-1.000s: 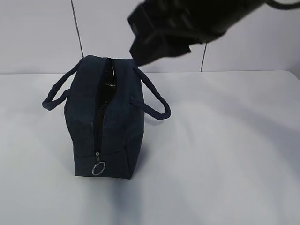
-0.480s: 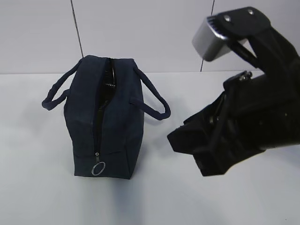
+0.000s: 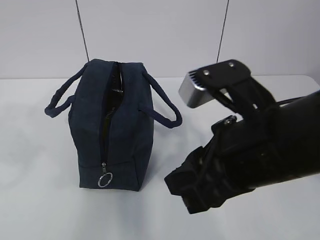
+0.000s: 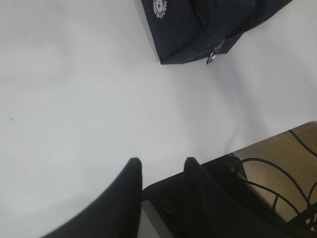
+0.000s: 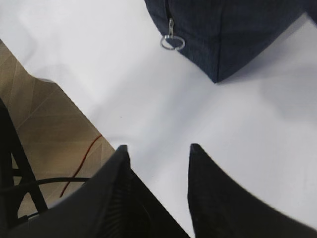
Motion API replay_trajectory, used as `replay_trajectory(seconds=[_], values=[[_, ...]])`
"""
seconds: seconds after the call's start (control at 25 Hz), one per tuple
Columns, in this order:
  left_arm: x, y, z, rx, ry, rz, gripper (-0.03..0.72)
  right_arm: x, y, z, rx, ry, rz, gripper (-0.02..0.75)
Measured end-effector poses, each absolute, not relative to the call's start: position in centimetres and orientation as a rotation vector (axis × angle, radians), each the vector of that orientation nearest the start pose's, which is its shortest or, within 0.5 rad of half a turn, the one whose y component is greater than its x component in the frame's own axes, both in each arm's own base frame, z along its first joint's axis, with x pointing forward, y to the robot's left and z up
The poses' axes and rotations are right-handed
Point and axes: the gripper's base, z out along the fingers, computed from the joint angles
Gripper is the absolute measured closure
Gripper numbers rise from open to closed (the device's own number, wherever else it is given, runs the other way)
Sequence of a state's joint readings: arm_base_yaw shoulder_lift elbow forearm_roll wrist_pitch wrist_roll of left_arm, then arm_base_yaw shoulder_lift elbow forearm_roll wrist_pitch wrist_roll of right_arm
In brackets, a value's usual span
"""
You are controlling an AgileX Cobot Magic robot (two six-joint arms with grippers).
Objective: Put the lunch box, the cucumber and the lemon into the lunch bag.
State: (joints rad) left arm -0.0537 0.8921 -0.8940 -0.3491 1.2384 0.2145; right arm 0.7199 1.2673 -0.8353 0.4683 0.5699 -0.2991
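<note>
The navy lunch bag [image 3: 112, 125] stands on the white table [image 3: 50, 210], left of centre, its top zipper open and the silver ring pull [image 3: 105, 179] hanging at the near end. Something glossy and dark shows in the slit; I cannot tell what. The lunch box, cucumber and lemon are out of view. My right arm [image 3: 250, 150] hangs low to the right of the bag. My right gripper [image 5: 157, 148] is open and empty above the table's front edge, the ring pull [image 5: 172, 42] ahead of it. My left gripper [image 4: 162, 163] is open and empty, away from the bag [image 4: 198, 25].
The table's front edge [image 5: 74, 106] runs close under the right gripper, with brown floor and a red cable [image 5: 81, 158] below. In the left wrist view, black cables [image 4: 277, 168] and a dark arm base [image 4: 223, 198] lie past the table's edge. A white wall stands behind.
My right arm has come away from above the bag's top, swinging down and to the right, then lower and nearer the table's front. The bag has not moved.
</note>
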Motion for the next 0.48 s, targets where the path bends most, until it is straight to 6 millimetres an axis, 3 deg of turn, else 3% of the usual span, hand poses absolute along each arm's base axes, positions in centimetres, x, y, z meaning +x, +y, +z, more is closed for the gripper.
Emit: replay_trajectory(seconds=[0.28, 0.48], values=[[10.6, -3.3, 33.5, 0.315, 2.578, -0.385, 0.486, 18.8, 19.6, 24.6, -0.886, 2.430, 0.649, 0.457], [9.8, -3.3, 33.8, 0.319, 2.548, -0.384, 0.486, 19.5, 20.1, 23.3, -0.869, 2.460, 0.640, 0.456]])
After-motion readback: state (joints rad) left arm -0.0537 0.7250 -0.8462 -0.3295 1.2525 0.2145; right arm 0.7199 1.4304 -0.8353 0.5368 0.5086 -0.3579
